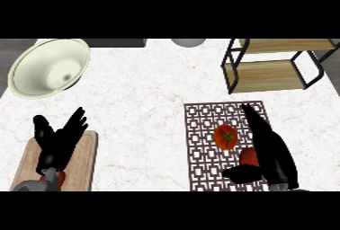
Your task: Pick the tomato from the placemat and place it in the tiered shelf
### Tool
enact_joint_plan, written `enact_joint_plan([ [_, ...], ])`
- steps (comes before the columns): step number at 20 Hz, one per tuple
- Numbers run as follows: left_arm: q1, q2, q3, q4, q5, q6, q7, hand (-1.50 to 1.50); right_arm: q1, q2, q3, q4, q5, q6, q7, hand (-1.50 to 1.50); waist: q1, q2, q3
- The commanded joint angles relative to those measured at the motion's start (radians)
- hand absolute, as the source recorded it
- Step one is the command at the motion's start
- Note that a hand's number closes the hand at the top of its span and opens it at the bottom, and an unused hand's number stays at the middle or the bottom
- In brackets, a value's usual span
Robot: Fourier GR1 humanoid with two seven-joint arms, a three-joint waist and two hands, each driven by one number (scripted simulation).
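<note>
White marble counter (pixel 139 103) under even light.

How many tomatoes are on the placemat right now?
1 clearly: the tomato lies mid-placemat, just left of the right hand. A red shape partly hidden beside that hand's thumb could be another item; I cannot tell.

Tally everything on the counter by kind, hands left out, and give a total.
Tomato: 1
Placemat: 1
Tiered shelf: 1
Bowl: 1
Cutting board: 1
Grey round thing at the far edge: 1
Red thing by the right hand, partly hidden: 1
Dark flat thing at the far edge: 1
Total: 8
</note>
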Motion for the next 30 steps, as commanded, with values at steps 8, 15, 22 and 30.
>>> enact_joint_plan([
  [8,0.053,-0.011,0.055,-0.019,-0.036,-0.071,0.006,0.0,-0.021,0.166,0.019,0.162,0.205,-0.047,0.006,-1.5,0.003,0.001,-0.001],
  [15,-0.007,-0.066,0.083,0.045,-0.079,-0.085,0.004,0.0,-0.089,0.195,-0.097,0.358,0.237,-0.073,-0.13,-1.5,0.0,0.002,-0.001],
  [22,0.075,-0.086,0.101,-0.062,-0.097,-0.085,0.05,0.0,-0.075,0.21,-0.166,0.434,0.215,-0.121,-0.286,-1.5,0.003,0.001,-0.001],
  [30,-0.045,-0.09,0.106,-0.029,-0.117,-0.079,0.087,0.0,-0.175,0.161,-0.121,0.589,0.218,0.052,-0.37,1.5,0.01,0.004,0.0],
])
